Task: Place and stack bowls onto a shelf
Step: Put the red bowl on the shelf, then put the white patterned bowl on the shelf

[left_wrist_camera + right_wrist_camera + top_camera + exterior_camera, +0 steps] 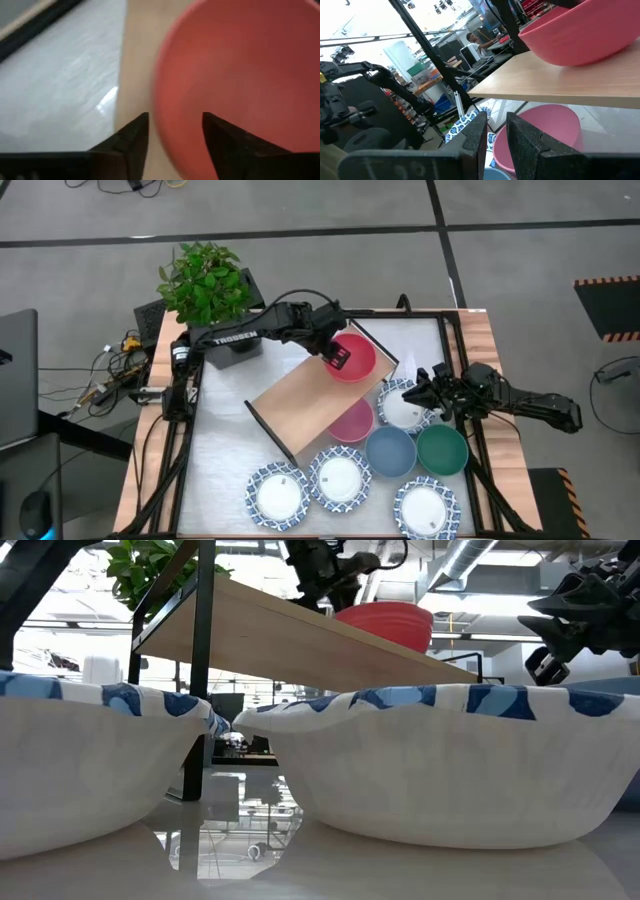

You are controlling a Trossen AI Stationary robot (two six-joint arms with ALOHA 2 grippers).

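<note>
One red bowl (355, 358) is sitting on the shelf (300, 395) with its rim between the released left gripper (338, 357) jaws, calling for withdrawal next.

Left arm stretched right across far half of table, left gripper (338, 356) pointing down, fingers (131, 139) parted. Right arm reaching in from right edge, low, right gripper (424, 388) aimed left, fingers (475, 137) narrowly apart.

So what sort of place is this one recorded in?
Probably a robotics lab or workshop rather than a home. The wood-edged white table stands on a grey concrete floor with loose cables, and the right wrist view looks onto crowded equipment racks with a person at work.
</note>
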